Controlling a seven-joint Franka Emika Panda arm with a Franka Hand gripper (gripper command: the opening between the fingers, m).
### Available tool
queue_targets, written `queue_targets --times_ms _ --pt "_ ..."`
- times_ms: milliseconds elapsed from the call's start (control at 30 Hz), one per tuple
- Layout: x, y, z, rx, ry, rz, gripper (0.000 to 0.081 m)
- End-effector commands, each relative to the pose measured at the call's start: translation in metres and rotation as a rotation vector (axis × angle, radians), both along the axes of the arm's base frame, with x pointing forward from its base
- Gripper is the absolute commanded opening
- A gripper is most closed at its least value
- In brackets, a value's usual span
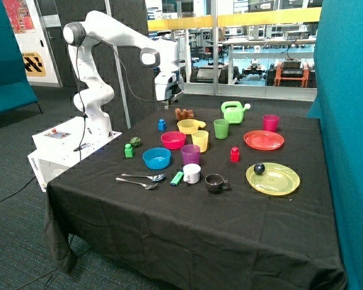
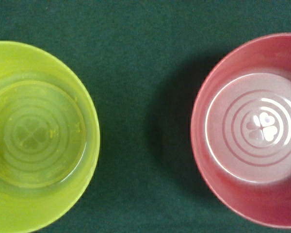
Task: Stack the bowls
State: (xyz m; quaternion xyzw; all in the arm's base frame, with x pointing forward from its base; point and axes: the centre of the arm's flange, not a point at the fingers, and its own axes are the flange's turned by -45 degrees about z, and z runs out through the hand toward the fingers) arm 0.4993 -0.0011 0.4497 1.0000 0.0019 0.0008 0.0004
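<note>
Three bowls sit apart on the black tablecloth (image 1: 187, 223), none stacked. The yellow bowl (image 1: 189, 125) is farthest back, the pink-red bowl (image 1: 173, 140) is in front of it, and the blue bowl (image 1: 156, 158) is nearest the front. My gripper (image 1: 168, 92) hangs high above the back of the table, over the yellow and pink-red bowls. The wrist view looks straight down on the yellow bowl (image 2: 36, 138) and the pink-red bowl (image 2: 254, 128), both empty, with bare cloth between them. The blue bowl is out of the wrist view.
Yellow cup (image 1: 200, 140) and purple cup (image 1: 190, 154) stand right beside the bowls. Green cup (image 1: 221, 128), magenta cup (image 1: 270, 122), white cup (image 1: 192, 173), dark cup (image 1: 215, 182), green watering can (image 1: 233, 112), red plate (image 1: 264, 140), yellow plate (image 1: 275, 181), spoons (image 1: 139, 179).
</note>
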Motion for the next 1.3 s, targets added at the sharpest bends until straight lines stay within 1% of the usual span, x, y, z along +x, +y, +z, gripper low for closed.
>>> queue_targets --times_ms 0,67,100,133,167,200,233,300,433,467,500,567,633,667,767,900,1267 --pt "0.001 0.001 0.000 0.0006 0.0017 0.259 0.0808" --pt "0.001 0.005 -0.004 0.0006 0.0017 0.273 0.0808" --pt "0.001 0.006 -0.005 0.0006 0.0017 0.275 0.0540" --pt "0.001 0.007 -0.006 0.0006 0.0017 0.276 0.0324" --pt "0.001 0.008 -0.007 0.0006 0.0017 0.278 0.0217" --pt "0.001 0.009 -0.007 0.0006 0.0017 0.278 0.0164" --pt "0.002 0.010 -0.008 0.0006 0.0017 0.280 0.0139" --pt "0.003 0.011 -0.010 0.0006 0.0017 0.283 0.0122" --pt "0.006 0.013 -0.013 0.0006 0.0017 0.288 0.0122" --pt "0.007 0.013 -0.015 0.0006 0.0017 0.313 0.0124" --pt "0.008 0.014 -0.016 0.0006 0.0017 0.290 0.0125" --pt "0.011 0.015 -0.019 0.0006 0.0017 0.292 0.0125" --pt "0.014 0.017 -0.022 0.0006 0.0017 0.313 0.0126" --pt "0.016 0.018 -0.024 0.0006 0.0017 0.297 0.0126" --pt "0.023 0.023 -0.034 0.0006 0.0017 0.307 0.0129" --pt "0.027 0.028 -0.041 0.0006 0.0017 0.313 0.0134" --pt "0.030 0.049 -0.065 0.0006 0.0017 0.352 0.0138"
